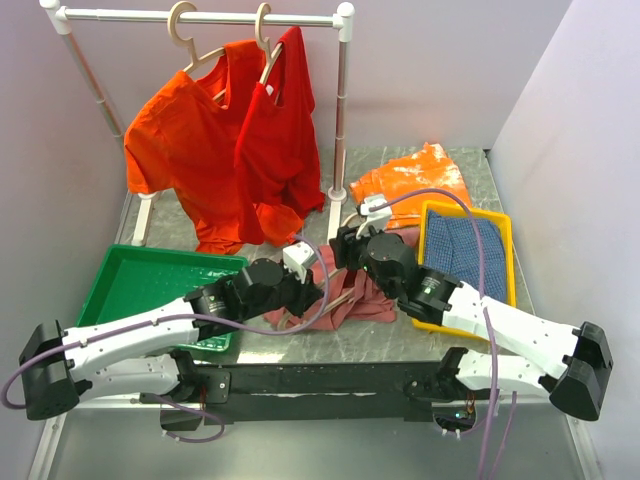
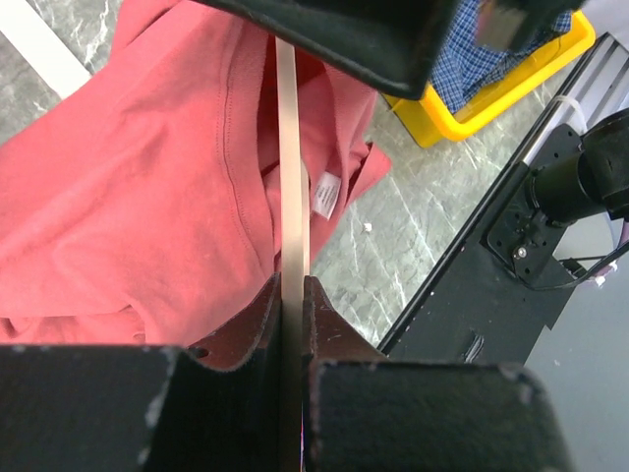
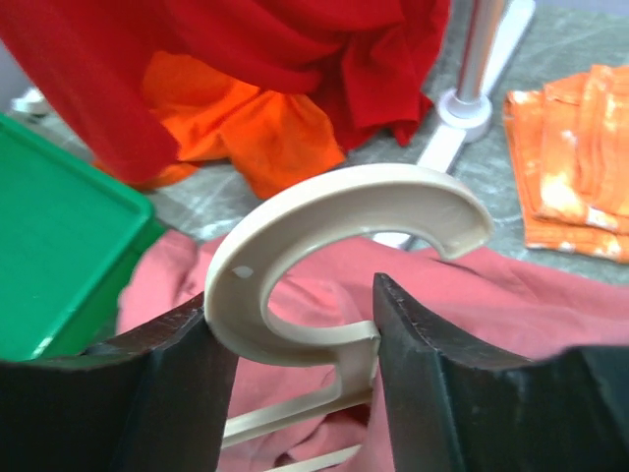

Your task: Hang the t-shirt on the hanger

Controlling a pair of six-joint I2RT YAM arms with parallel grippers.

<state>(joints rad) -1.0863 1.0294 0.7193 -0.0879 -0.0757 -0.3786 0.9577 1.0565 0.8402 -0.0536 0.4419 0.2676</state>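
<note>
On the worktop (image 2: 413,226): left tool (image 2: 292,295) clamped on hanger (image 2: 288,147) arm, right tool (image 3: 295,315) closing on its hook (image 3: 344,197). T-shirt (image 2: 128,197) looks limp, light; grab near neck label (image 2: 325,194).

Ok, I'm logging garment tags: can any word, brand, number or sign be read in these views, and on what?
No text can be read in any view.
The white neck label on the t-shirt: any print is too small and blurred to read.
</note>
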